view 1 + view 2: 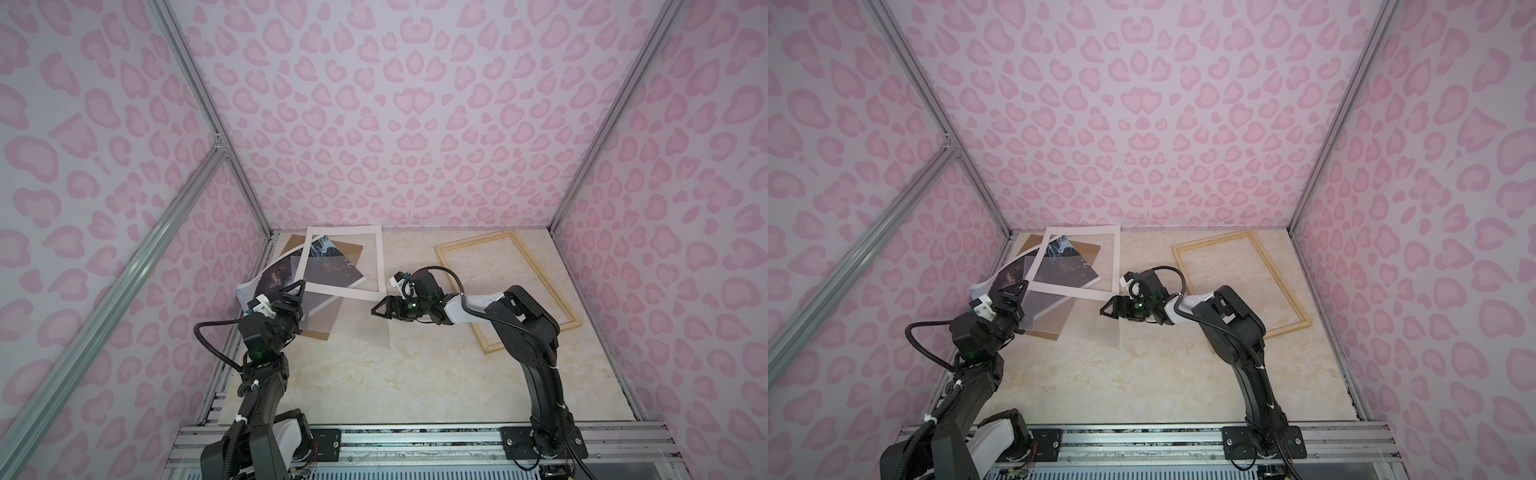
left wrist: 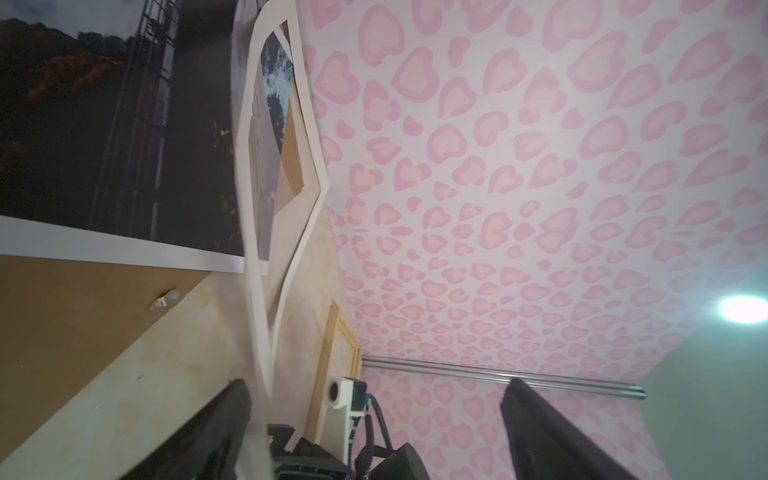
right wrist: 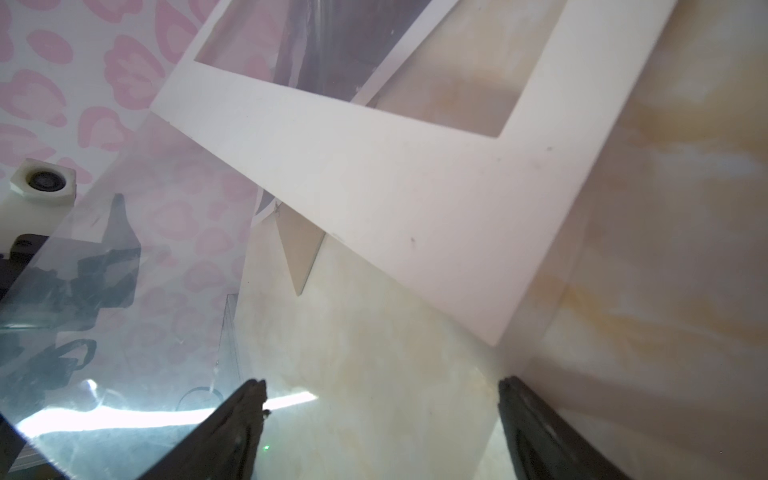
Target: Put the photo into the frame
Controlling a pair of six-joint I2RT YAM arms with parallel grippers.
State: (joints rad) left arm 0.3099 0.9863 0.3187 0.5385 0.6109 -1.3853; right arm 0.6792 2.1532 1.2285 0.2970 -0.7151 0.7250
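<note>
While your left gripper (image 1: 296, 296) hovers with jaws spread over the photo (image 1: 326, 259), your right gripper (image 1: 376, 311), also wide open, reaches left toward the white mat's (image 1: 349, 293) near corner. The photo lies far left on a brown board (image 1: 291, 245), under the mat, well apart from the frame (image 1: 473, 241), which your right arm crosses.

Both top views are looking steeply down from high over the near edge of the table (image 1: 374, 374), facing the back wall (image 1: 415, 124), and are sharing the whole scene, mat (image 1: 345, 293) and frame (image 1: 545, 277) lying far below. The left wrist camera (image 1: 262, 307) is sitting close behind the left gripper (image 2: 376, 388), rolled sideways, looking along the table past the photo (image 2: 104, 124) toward the frame. The right wrist camera (image 1: 398, 282) is peering down past the right gripper (image 3: 381, 382), very near a corner of the mat. Both wrist views are sharing the mat
</note>
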